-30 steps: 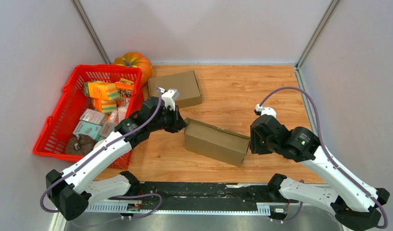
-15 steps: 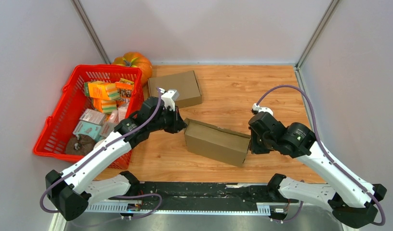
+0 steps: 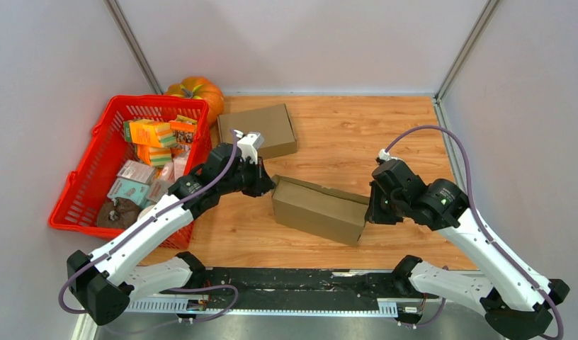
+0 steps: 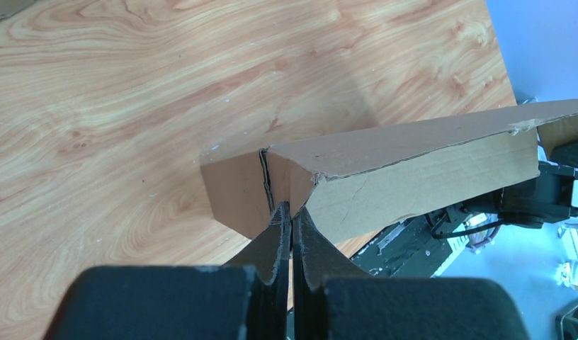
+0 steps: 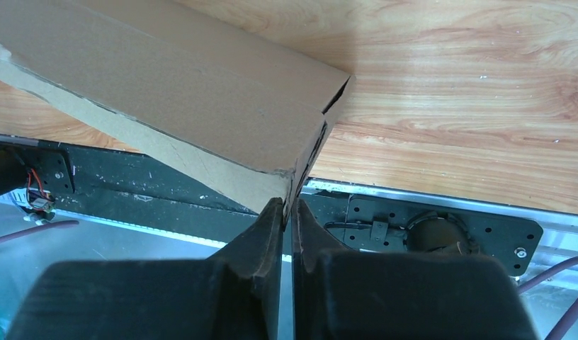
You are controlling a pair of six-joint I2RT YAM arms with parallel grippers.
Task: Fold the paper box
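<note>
Far left, the red basket (image 3: 81, 205) sits packed with small cartons (image 3: 150, 132), the pumpkin (image 3: 197, 91) behind it and a flat brown box (image 3: 258, 131) just to its right, and here's the left gripper (image 4: 289, 209) with its fingers pressed tight on a thin cardboard edge at the left end of the paper box (image 3: 318, 211). The paper box lies slantwise over the near middle of the wooden table (image 3: 385, 134), strung between the two arms (resting on the wood or hanging just above it, I cannot tell). Over on the right, the right gripper (image 5: 286, 205) is nipped onto the cardboard wall at the box's right-hand corner.
</note>
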